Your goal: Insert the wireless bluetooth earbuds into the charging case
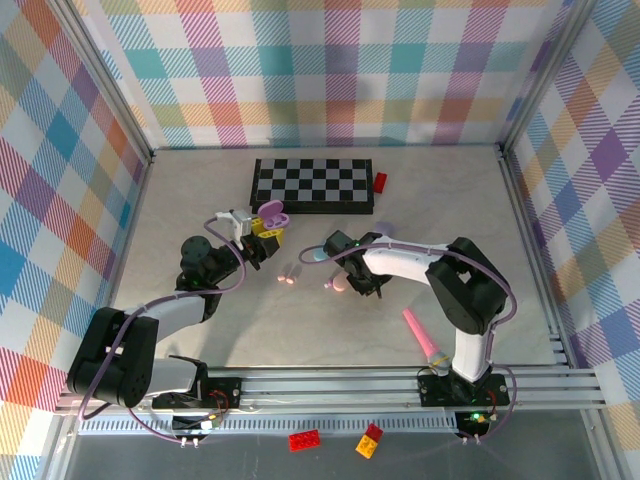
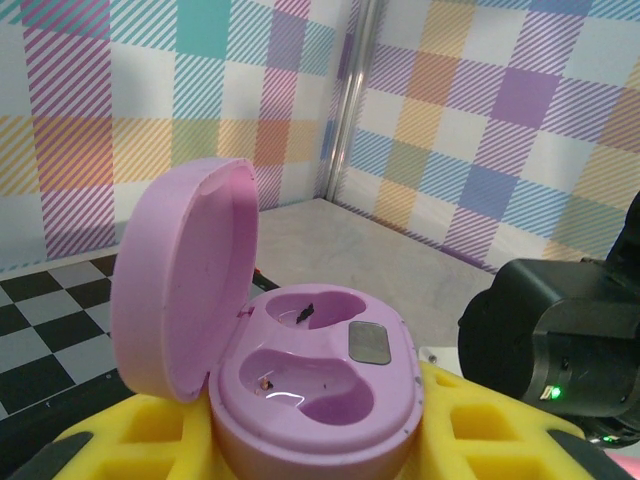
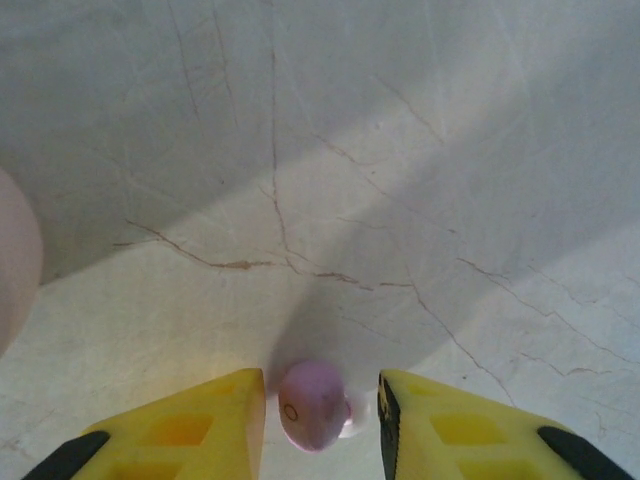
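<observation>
Walls (image 1: pixel 330 70) of pink, teal, yellow and purple checks stand on three sides, with grey metal posts (image 1: pixel 505 150) in the back corners. Below them lies the bench (image 1: pixel 200 190), pale grey stone with thin brown cracks running over it. From the right wrist, a bright band of light falls across the stone.

At the back of the bench a black and white checkerboard (image 1: pixel 312 185) lies flat. A red block (image 1: pixel 380 182) sits at its right end. A pink stick (image 1: pixel 420 338) lies near the base of the right arm. On the dark ledge in front of the arms lie a red brick (image 1: pixel 305 439) and a yellow and red brick (image 1: pixel 369 440).

The left hand (image 1: pixel 258 226) is closed on the case (image 2: pixel 310 390), just in front of the checkerboard. The case is lilac pink. Its lid stands open and two pockets face up.

The right hand (image 3: pixel 322 400) points down at the bench, with its yellow fingers (image 3: pixel 200 420) partly open. A lilac bud (image 3: pixel 312 405) lies on the bench between them. There is a small gap on each side of it, so it is not gripped. A pink round thing (image 1: pixel 338 287) lies just beside this hand. Two more tiny buds (image 1: pixel 287 276) lie on the bench between the two hands.
</observation>
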